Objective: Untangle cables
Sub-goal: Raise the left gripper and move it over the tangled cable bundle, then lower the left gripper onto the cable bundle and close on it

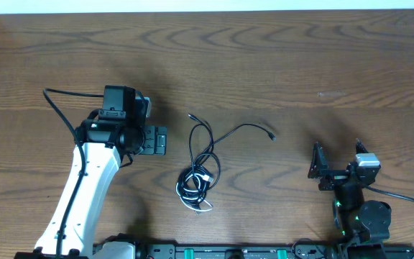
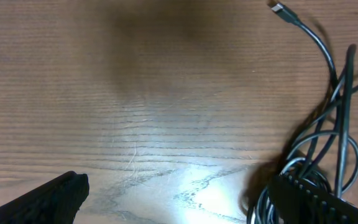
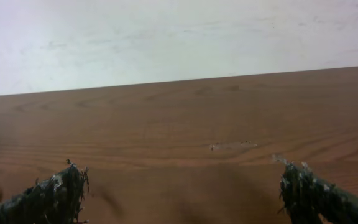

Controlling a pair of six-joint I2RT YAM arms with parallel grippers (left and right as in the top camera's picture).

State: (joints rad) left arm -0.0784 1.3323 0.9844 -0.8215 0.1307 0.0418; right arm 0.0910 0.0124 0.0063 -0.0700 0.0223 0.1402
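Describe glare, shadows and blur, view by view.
Overhead: even light, the cables sharp. Left wrist: a glare patch on the table, a soft shadow above it, the left fingers blurred. Right wrist: hazy throughout, the right fingers out of focus.

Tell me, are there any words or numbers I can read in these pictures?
No text can be read in any view.
Cables: no print shows on them.
Table: only wood grain, no letters or signs.
Black bar at the near edge: small green spots, too small to tell if they are labels.
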